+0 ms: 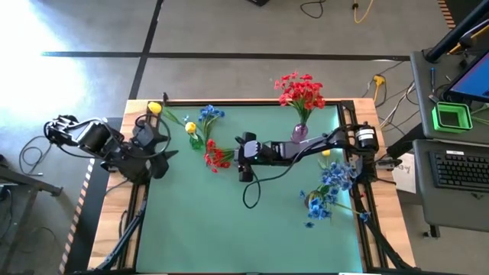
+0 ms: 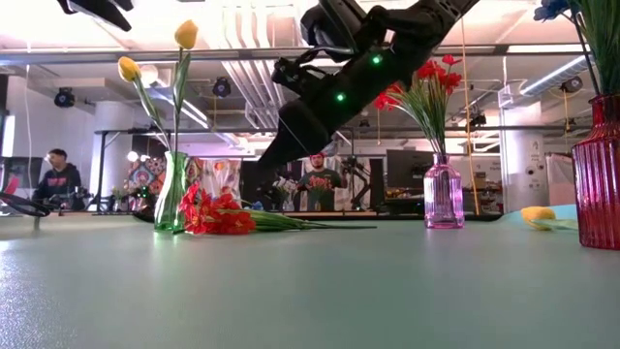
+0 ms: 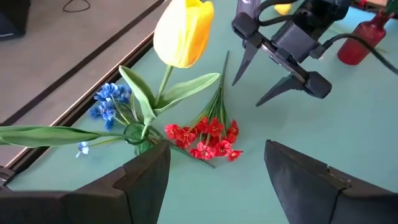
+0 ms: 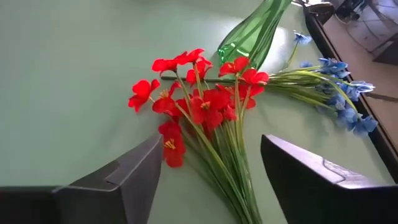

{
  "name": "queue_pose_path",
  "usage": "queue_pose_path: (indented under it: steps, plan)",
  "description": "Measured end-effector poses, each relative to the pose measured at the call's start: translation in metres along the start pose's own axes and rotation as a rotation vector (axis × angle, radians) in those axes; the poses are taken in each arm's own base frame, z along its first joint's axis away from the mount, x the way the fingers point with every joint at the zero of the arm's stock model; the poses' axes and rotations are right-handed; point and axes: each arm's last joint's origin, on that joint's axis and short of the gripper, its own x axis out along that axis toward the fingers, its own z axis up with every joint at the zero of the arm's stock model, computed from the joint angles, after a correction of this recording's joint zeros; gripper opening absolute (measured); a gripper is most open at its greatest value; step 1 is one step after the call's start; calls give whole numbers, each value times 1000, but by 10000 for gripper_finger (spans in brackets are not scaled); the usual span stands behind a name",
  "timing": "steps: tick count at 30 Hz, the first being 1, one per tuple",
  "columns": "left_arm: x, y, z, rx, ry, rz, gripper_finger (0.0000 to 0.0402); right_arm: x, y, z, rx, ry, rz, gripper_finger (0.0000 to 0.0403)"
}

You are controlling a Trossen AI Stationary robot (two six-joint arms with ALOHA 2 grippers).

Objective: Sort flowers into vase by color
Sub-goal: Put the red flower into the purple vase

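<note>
A bunch of red flowers lies flat on the green table, its blooms next to the green vase. That vase holds yellow tulips. Blue flowers lie on the table by its foot. My right gripper is open and hovers over the red bunch's stems, with one finger on either side of them and no contact showing. My left gripper is open with nothing between its fingers. It stays near the table's left edge, pointing down toward the green vase.
A pink vase with red flowers stands at the far edge. A red vase with blue flowers stands at the right. A yellow flower lies between them. People sit in the room behind.
</note>
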Motion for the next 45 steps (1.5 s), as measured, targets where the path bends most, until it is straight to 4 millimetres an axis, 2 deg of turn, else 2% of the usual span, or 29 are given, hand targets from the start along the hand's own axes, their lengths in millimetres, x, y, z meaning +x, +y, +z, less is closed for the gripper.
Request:
queue_pose_path:
  steps: [5,10,17,34,37,39,42,45]
  plan:
    - [6,-7,1,22,1,33,249,2,-9,-6,-25,17,-5,296]
    - [11,-14,2,31,7,47,249,6,-24,-17,3,22,71,311]
    - [18,-24,4,38,4,52,249,8,-33,-33,22,48,66,313]
    - [30,-42,8,62,-8,53,249,8,-36,-43,11,-70,16,306]
    - [31,-43,9,62,-24,70,249,15,-36,-45,8,-113,7,308]
    - [31,-43,9,62,-26,71,249,23,-33,-52,8,-107,23,308]
    - [31,-43,9,54,-33,65,249,39,-28,-67,-3,-28,-10,307]
    - [31,-44,10,50,-36,62,249,52,-28,-73,14,4,-10,306]
